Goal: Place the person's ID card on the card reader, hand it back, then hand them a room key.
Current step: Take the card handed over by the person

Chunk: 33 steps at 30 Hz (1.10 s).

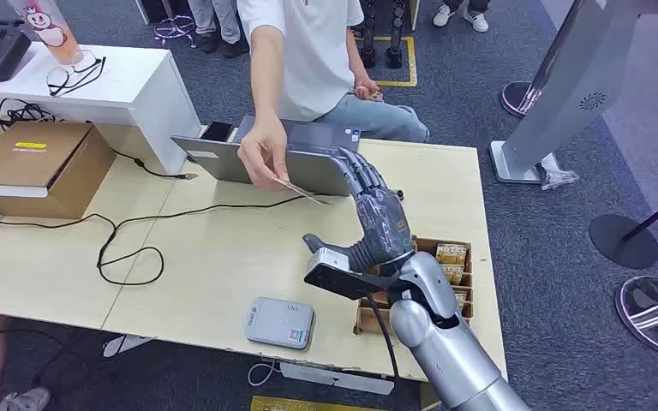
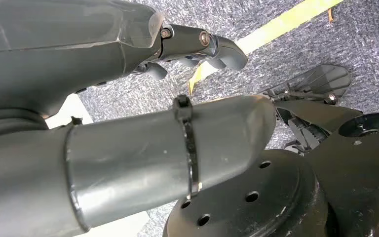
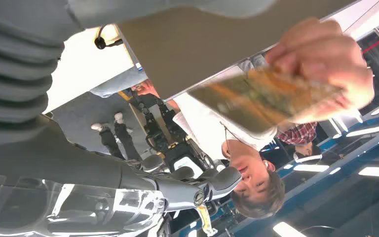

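**Head view: the ID card offered just beyond the right hand's fingertips**

The person's hand (image 1: 263,152) reaches over the table (image 1: 223,257) and pinches the ID card (image 1: 302,190) at one end. The card is held steeply tilted, its long axis running from the person's fingers toward the robot's right hand (image 1: 375,210), with its free end just short of that hand's fingertips. The right hand is raised above the table, fingers extended and apart, and it holds nothing. In the right wrist view the card (image 3: 256,101) appears blurred in the person's hand (image 3: 325,64), apart from the robot's thumb (image 3: 217,180); no contact between card and hand is visible.

The left hand (image 2: 192,47) hangs low over the carpeted floor (image 2: 296,49), fingers loosely bent around nothing; whether they are fully curled cannot be told. The right hand is therefore by far the nearer to the card.

The card reader (image 1: 280,322), a small pale box, lies near the table's front edge, well apart from the card and on the robot's side of it. A tray of key cards (image 1: 451,261) sits just beside the right forearm. A laptop (image 1: 304,163) lies behind the card.

Judged from this arrangement, the task is at its first step: the card has not yet been taken. The coming move calls for the fingers to close on the card's free end.
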Available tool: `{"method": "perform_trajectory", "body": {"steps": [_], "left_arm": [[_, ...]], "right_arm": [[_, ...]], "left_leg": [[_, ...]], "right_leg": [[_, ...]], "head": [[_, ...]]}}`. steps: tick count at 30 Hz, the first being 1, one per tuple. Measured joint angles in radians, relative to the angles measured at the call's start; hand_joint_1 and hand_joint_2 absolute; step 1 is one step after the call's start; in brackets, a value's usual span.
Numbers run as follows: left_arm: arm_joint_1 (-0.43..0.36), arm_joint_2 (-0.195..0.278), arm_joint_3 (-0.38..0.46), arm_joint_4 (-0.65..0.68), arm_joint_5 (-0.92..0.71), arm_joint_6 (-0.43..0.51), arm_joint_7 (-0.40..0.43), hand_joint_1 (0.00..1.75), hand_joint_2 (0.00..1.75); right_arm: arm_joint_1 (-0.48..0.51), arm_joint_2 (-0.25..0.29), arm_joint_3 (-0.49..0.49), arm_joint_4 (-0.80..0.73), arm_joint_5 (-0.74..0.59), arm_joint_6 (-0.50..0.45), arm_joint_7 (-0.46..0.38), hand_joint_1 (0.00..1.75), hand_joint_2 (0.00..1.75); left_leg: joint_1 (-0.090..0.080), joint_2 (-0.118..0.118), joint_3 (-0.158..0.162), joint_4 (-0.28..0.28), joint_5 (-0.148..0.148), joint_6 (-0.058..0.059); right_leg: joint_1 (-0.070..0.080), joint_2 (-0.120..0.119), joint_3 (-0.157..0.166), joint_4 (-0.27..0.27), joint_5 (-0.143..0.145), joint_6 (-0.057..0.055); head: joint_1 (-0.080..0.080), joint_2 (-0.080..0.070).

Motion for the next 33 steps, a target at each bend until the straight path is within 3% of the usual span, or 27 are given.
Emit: {"method": "perform_trajectory", "body": {"steps": [25,27,31,33], "left_arm": [[-0.003,-0.001,-0.002,0.0,0.001,-0.008,0.012,0.0,0.0],[-0.003,-0.001,-0.002,0.0,0.001,-0.008,0.012,0.0,0.0],[-0.003,0.0,-0.004,0.0,0.001,-0.006,0.012,0.0,0.0],[-0.003,0.0,-0.005,0.0,0.002,-0.004,0.012,0.0,0.0]], "right_arm": [[-0.02,0.015,0.0,0.045,-0.016,-0.005,0.005,0.0,1.75],[-0.02,0.015,0.0,0.045,-0.016,-0.005,0.006,0.07,1.75],[-0.02,0.015,0.0,0.045,-0.02,-0.002,0.007,1.75,1.75],[-0.021,0.015,0.0,0.045,-0.026,-0.001,0.009,1.75,1.75]], "left_leg": [[0.0,0.0,0.0,0.0,0.0,0.0],[0.0,0.0,0.0,0.0,0.0,0.0],[0.0,0.0,0.0,0.0,0.0,0.0],[0.0,0.0,0.0,0.0,0.0,0.0]], "right_leg": [[0.0,0.0,0.0,0.0,0.0,0.0],[0.0,0.0,0.0,0.0,0.0,0.0],[0.0,0.0,0.0,0.0,0.0,0.0],[0.0,0.0,0.0,0.0,0.0,0.0]], "head": [[0.0,0.0],[0.0,0.0],[0.0,0.0],[0.0,0.0]]}}
